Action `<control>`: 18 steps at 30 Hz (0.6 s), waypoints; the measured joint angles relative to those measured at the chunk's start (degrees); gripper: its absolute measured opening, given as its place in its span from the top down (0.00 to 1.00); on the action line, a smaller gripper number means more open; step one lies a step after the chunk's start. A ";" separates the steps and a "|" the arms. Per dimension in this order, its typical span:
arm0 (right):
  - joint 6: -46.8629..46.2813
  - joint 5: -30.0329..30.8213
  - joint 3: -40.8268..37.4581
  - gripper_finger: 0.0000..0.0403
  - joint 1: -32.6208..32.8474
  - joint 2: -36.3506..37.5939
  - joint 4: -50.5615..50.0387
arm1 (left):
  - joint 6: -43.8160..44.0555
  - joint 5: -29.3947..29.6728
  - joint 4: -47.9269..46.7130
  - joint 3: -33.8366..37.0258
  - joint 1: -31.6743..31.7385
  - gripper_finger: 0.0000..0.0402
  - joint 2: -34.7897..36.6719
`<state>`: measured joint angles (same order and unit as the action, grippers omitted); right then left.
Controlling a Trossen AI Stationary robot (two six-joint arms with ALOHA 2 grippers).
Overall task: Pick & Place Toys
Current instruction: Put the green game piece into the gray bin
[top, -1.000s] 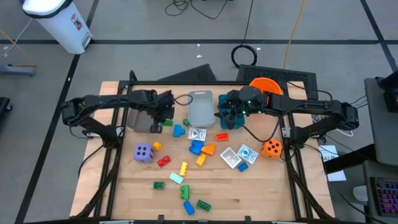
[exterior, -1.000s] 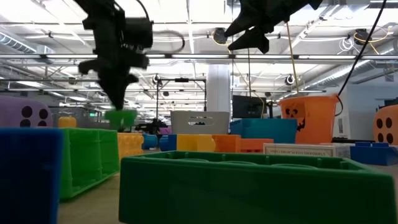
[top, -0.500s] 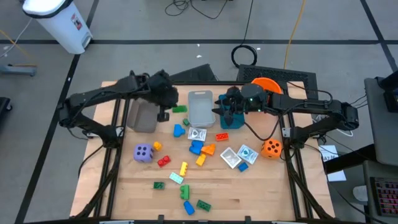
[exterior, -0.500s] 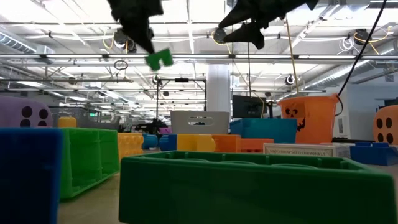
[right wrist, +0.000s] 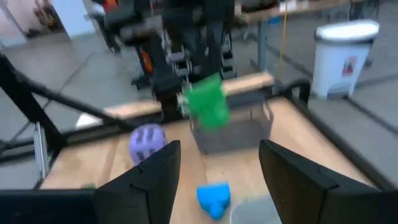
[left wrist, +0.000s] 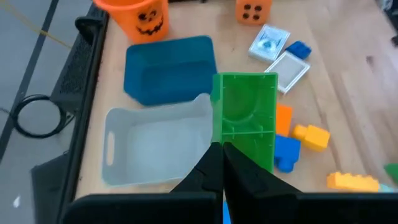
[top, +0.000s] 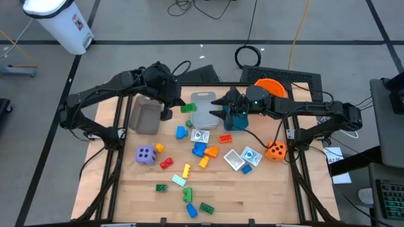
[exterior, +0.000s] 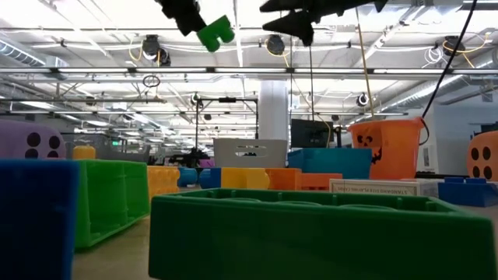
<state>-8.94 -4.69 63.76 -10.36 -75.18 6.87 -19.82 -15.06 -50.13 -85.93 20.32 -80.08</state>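
Note:
My left gripper (top: pixel 175 107) is shut on a green brick (top: pixel 187 108) high above the table, beside the light grey bin (top: pixel 203 112); the brick also shows in the left wrist view (left wrist: pixel 245 118) and the low view (exterior: pixel 215 33). My right gripper (top: pixel 218 108) is open and empty, raised over the light grey and teal bins, its fingers (right wrist: pixel 155 177) pointing toward the left arm. Many bricks, white packets (top: pixel 235 160), a purple die (top: pixel 145 155) and an orange die (top: pixel 275 150) lie on the table. My left gripper pinches the green brick by one end (left wrist: pixel 231 148) between its two fingertips. The fingers come from the table's left, slanting down. The brick sticks out beyond the fingertips, its hollow underside toward the wrist camera, lifted clear of the table and bins.
A dark grey bin (top: pixel 146 117) stands left of the light grey one; a teal bin (left wrist: pixel 168 68) and an orange bucket (top: pixel 271 88) stand to its right. Loose toys cover the table's middle (top: pixel 201 151). The two grippers are close together over the bins.
My left gripper has risen from the table by the dark grey bin with the green brick and gone toward the table's right, up to the light grey bin. My right gripper has risen a little and tipped its open fingers toward the table's left.

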 joint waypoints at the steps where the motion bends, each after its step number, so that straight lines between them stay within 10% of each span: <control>1: 0.28 0.00 0.11 0.48 0.17 -0.33 0.98 | 0.74 -0.10 0.66 0.00 -0.45 1.00 -0.29; 18: 2.77 -3.08 0.00 0.48 2.35 -1.68 2.74 | 7.17 -9.04 5.51 0.00 -2.14 1.00 -3.97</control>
<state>-6.16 -7.77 63.77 -8.01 -76.86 9.61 -12.65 -24.10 -44.62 -85.93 18.18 -84.05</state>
